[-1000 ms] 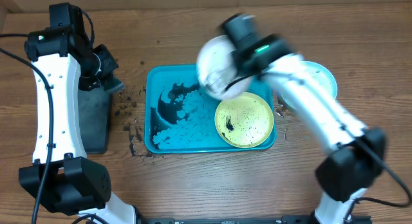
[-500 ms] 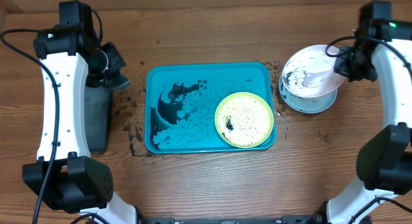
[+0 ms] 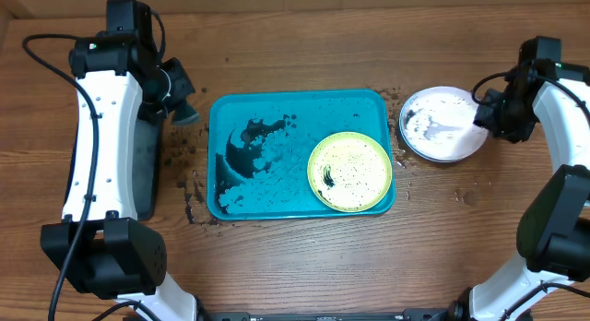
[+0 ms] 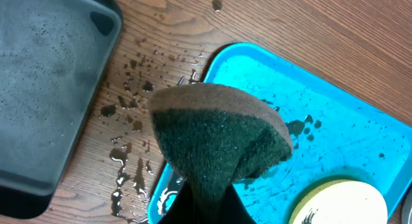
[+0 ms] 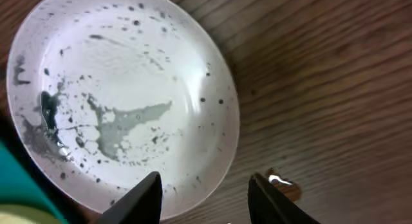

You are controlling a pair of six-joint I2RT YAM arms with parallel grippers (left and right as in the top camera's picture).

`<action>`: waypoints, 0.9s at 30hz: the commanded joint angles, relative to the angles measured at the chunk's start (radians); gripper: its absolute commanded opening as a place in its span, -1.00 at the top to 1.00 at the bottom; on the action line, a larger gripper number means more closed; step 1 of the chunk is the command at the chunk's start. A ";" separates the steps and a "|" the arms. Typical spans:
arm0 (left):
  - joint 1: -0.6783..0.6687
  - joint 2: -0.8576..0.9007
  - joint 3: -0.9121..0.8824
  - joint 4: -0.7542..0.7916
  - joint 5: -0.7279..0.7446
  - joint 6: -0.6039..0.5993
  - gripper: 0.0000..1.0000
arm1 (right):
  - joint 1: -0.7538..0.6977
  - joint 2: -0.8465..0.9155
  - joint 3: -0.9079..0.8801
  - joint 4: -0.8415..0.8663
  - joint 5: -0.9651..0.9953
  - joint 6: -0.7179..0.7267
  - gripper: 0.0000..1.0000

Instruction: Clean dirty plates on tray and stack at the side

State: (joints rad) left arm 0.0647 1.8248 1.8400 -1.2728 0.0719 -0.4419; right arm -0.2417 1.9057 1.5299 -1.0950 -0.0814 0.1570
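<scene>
Wooden table [image 3: 304,266], wet beside the blue tray [image 3: 277,109]. One green-rimmed plate [image 3: 349,172] lies on the tray, speckled and apparently uncleaned. White plate [image 3: 444,124] is set right of the tray, smeared. Right gripper [image 5: 205,185] stands open and empty at its rim. Left gripper [image 3: 177,92] clamps a sponge [image 4: 219,137].

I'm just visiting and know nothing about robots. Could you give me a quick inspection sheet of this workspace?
Surface: wooden table, wet and speckled beside the trays.
Job's things: teal tray holds foam, dark dirt and the lime-rimmed plate; smeared white plate lies right of it.
Clutter: grey tray at left; dark water drops between the trays.
Claws: left claw shut on a sponge; right claw open at the white plate's rim.
Cables: black cable along the left arm.
Surroundings: nothing seen.
</scene>
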 commanded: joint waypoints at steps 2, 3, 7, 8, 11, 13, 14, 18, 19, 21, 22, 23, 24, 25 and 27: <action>-0.014 0.013 0.001 0.008 0.007 -0.007 0.92 | 0.022 -0.017 -0.003 -0.010 -0.356 -0.159 0.02; -0.016 0.013 0.001 0.009 0.006 -0.007 0.92 | 0.035 -0.017 -0.003 -0.015 -0.430 -0.194 0.02; -0.021 0.013 0.001 0.013 0.006 -0.007 0.91 | 0.127 -0.017 -0.003 -0.041 -0.512 -0.267 0.01; -0.021 0.013 0.001 0.013 0.006 -0.007 0.91 | 0.151 -0.017 -0.003 -0.043 -0.496 -0.271 0.01; -0.021 0.013 0.001 0.014 0.006 -0.007 0.92 | 0.254 -0.016 -0.004 -0.019 -0.344 -0.270 0.01; -0.021 0.013 0.001 0.016 0.007 -0.007 0.92 | 0.320 -0.014 -0.005 0.001 -0.215 -0.270 0.01; -0.021 0.013 0.001 0.017 0.007 -0.007 0.92 | 0.353 -0.013 -0.005 0.010 -0.155 -0.270 0.01; -0.021 0.013 0.001 0.016 0.007 -0.006 0.92 | 0.457 0.015 -0.006 0.041 -0.013 -0.270 0.03; -0.021 0.013 0.001 0.015 0.007 -0.007 0.91 | 0.476 0.027 -0.006 0.045 -0.005 -0.270 0.02; -0.021 0.013 0.001 0.014 0.007 -0.006 0.91 | 0.499 0.051 -0.006 0.048 -0.005 -0.270 0.03; -0.021 0.013 0.001 0.013 0.007 -0.006 0.91 | 0.507 0.062 -0.006 0.047 -0.005 -0.270 0.02; -0.021 0.013 0.001 0.013 0.007 -0.006 0.91 | 0.513 0.074 -0.006 0.049 -0.004 -0.270 0.03; -0.021 0.013 0.001 0.014 0.007 -0.006 0.92 | 0.517 0.091 -0.006 0.056 0.000 -0.270 0.03; -0.021 0.013 0.001 0.014 0.007 -0.006 0.91 | 0.518 0.104 -0.006 0.064 0.001 -0.270 0.04; -0.021 0.013 0.001 0.014 0.007 -0.006 0.91 | 0.517 0.127 -0.006 0.072 0.003 -0.272 0.05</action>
State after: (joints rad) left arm 0.0517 1.8275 1.8400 -1.2606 0.0719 -0.4419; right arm 0.2768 1.9965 1.5295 -1.0321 -0.1158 -0.1066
